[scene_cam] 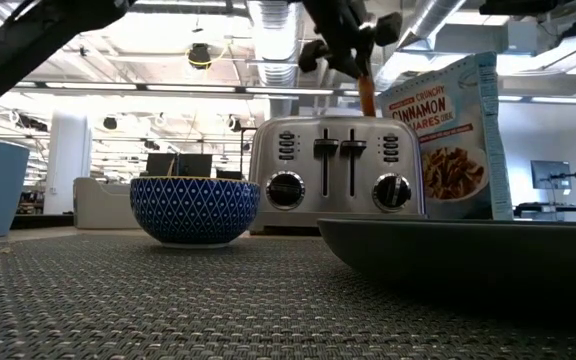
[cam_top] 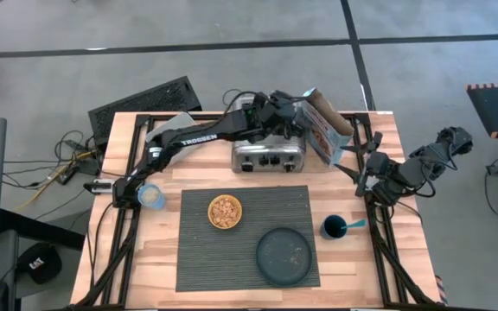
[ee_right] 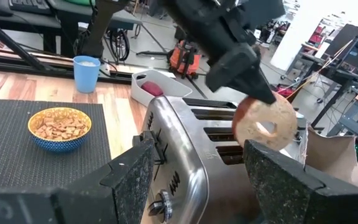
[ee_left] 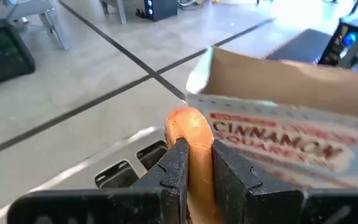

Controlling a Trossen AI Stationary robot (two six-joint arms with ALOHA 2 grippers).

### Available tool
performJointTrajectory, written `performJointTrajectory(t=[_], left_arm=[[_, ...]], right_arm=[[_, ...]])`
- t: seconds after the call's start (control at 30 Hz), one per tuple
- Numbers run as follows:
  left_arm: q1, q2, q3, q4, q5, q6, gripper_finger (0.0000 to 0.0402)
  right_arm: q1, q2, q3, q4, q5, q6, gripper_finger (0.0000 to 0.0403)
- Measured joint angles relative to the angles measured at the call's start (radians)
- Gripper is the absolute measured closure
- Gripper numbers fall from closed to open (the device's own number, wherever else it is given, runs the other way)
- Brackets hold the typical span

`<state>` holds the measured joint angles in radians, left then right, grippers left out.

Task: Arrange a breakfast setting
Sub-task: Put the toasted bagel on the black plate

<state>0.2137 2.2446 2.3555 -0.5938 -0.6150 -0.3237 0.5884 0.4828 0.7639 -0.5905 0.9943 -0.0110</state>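
Note:
My left gripper is over the chrome toaster at the table's far side, shut on a bagel half. The half stands on edge just above the toaster's slots. My right gripper is open and empty at the table's right, level with the toaster. The dark ribbed placemat carries a bowl of cereal and a dark round plate. A dark blue cup with a blue-handled spoon stands right of the mat. My left gripper pinches the bagel half's two flat faces between its two fingers, at the half's upper rim. The fingers come from above, slanting down. The half hangs on edge below them, right over a toaster slot; whether it touches the toaster, I cannot tell.
An open cinnamon cereal box stands right of the toaster, close to my left gripper. A light blue cup stands left of the mat. A white tray with something red in it lies left of the toaster. A keyboard lies at the far left edge.

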Motion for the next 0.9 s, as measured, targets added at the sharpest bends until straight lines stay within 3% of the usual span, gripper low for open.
performJointTrajectory(t=[0.37,0.57,0.7,0.9], left_arm=[[-0.075,-0.12,-0.001,-0.075,-0.08,0.081,0.0361],[-0.17,-0.157,-0.002,-0.188,-0.098,0.079,0.0366],[-0.256,-0.162,-0.003,-0.307,-0.215,0.028,0.0366],[-0.389,-0.164,-0.004,-0.437,-0.244,-0.12,0.0369]], right_arm=[[0.0,-0.001,0.0,-0.001,0.0,-0.015,0.0127],[0.0,-0.001,0.0,-0.001,0.0,-0.014,0.0127],[0.0,-0.001,0.0,-0.001,0.0,0.008,0.0127],[0.0,-0.001,0.0,-0.001,0.0,0.011,0.0127]])
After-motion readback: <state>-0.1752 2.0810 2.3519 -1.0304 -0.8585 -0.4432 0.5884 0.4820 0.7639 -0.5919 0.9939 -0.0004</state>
